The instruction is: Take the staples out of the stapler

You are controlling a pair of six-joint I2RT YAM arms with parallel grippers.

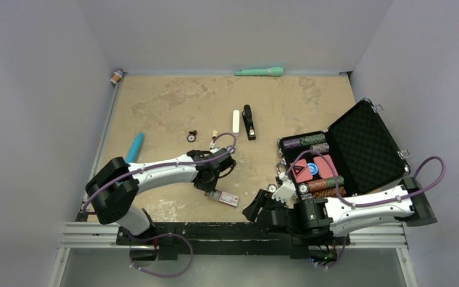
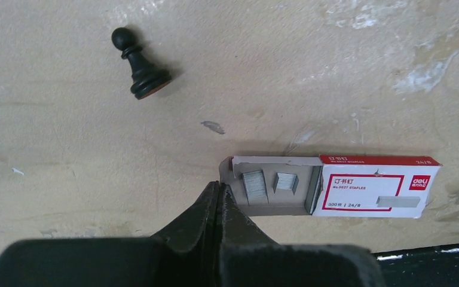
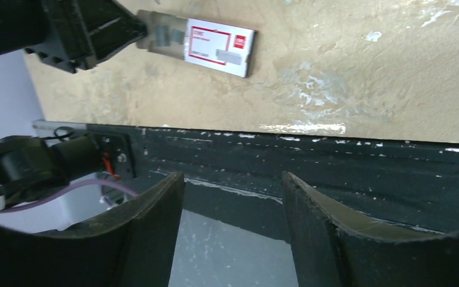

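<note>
Hovering right hand (image 3: 232, 182): fingers apart, empty.
Left hand (image 2: 218, 194): fingers together against open staple box (image 2: 373, 191).
Stapler (image 1: 249, 122): well apart, untouched.
Risk: nudged box could spill staple strips.

You could not tell whether the stapler (image 1: 249, 122) held staples; it showed too small from above.

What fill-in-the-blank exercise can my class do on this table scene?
1. The stapler lies next to a ___ bar.
2. The left fingers, by the staple box, are ___.
3. The right fingers are ___.
4. The pawn is ___ in colour.
Missing words: white; shut; open; black.
</note>
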